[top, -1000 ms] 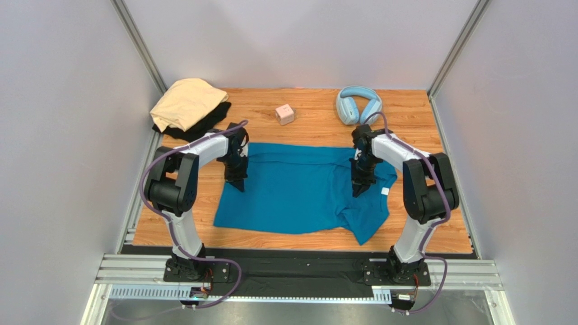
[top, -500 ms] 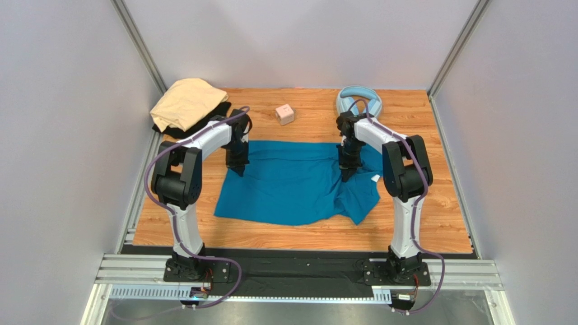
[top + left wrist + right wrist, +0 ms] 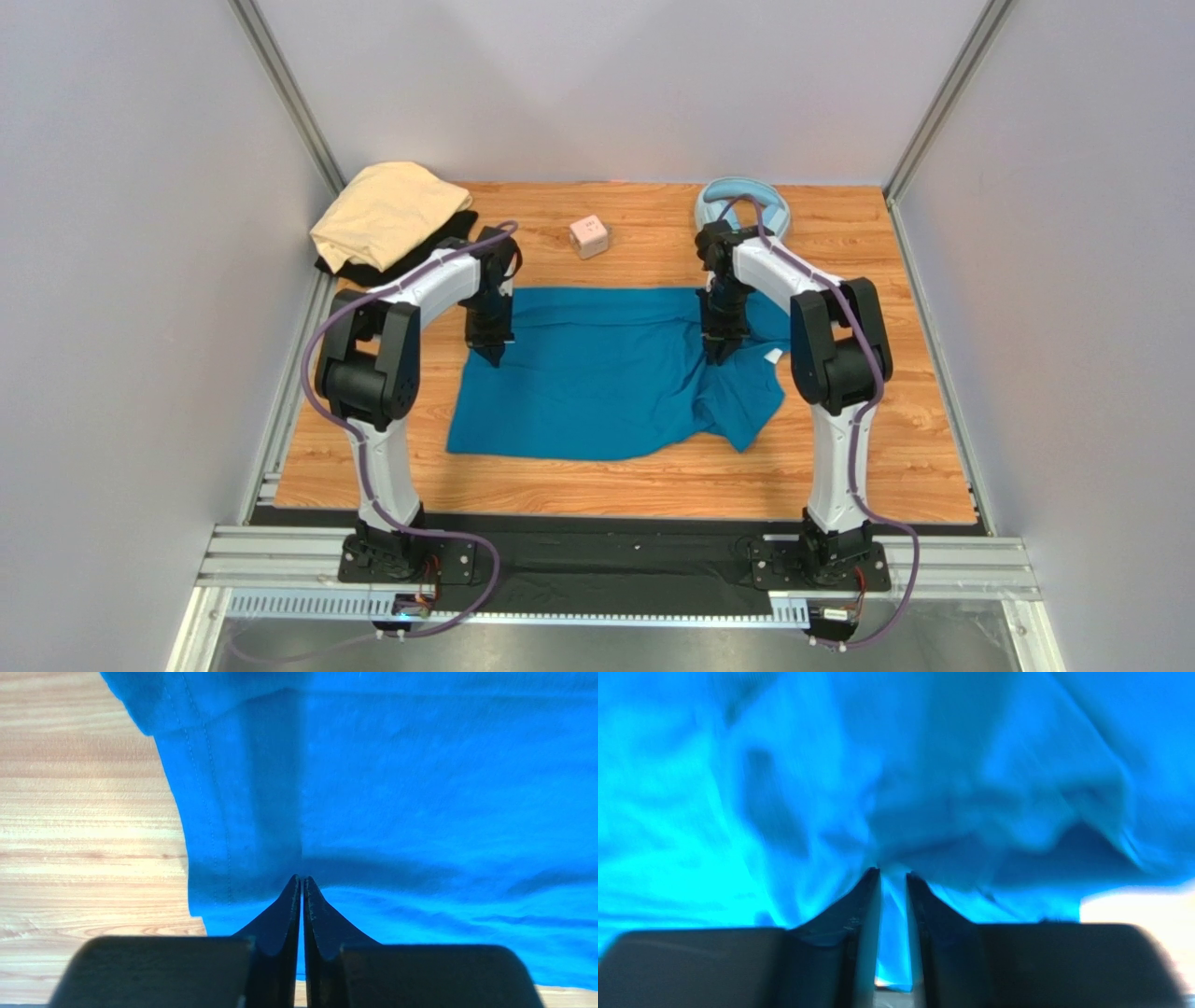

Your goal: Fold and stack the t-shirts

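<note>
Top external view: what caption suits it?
The left gripper is closed at the teal-blue t-shirt on the table, and the right gripper is slightly open at it; tan t-shirt lies over black t-shirt far left.

My right wrist feed is smeared. The teal t-shirt runs off every edge but the bottom, and I can't tell whether the right gripper has cloth between its slightly parted fingers. The left gripper has its tips nearly meeting, but a pinch is unreadable. Beyond it, the black t-shirt is mostly buried under the tan t-shirt. The right arm covers part of the headphones.
</note>
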### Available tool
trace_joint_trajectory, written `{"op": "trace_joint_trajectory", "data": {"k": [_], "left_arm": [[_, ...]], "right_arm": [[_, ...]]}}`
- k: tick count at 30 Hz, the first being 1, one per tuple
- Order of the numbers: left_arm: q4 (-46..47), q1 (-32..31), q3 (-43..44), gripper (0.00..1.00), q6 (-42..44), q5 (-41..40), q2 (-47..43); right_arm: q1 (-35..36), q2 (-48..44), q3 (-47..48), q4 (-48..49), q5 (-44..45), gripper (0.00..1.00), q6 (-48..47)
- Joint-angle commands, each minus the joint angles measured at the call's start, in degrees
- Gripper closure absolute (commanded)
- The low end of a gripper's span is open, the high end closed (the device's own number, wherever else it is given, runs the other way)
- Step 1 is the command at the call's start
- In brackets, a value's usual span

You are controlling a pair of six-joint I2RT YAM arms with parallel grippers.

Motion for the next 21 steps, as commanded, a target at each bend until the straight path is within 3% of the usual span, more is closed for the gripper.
{"op": "trace_joint_trajectory", "data": {"k": [1,6,11,21], "left_arm": [[-1.0,0.2,-1.1,0.89,1.1,0.0,-6.0],[-1.3,0.2,-4.2,0.88,2.3,0.6,-11.9],[-0.8,0.2,-7.9,0.89,2.7,0.7,-14.6],[0.2,0.2,-11.4,0.89,2.0,2.5,-18.6]], "right_arm": [[-0.3,-14.4,-3.0,-1.4,2.1,0.72,-0.8],[0.3,-23.8,-11.4,-2.8,1.1,0.64,-0.5],[4.9,-28.8,-19.3,-4.8,-0.4,0.62,0.6],[12.6,-23.7,-21.4,-3.9,-0.5,0.58,0.9]]}}
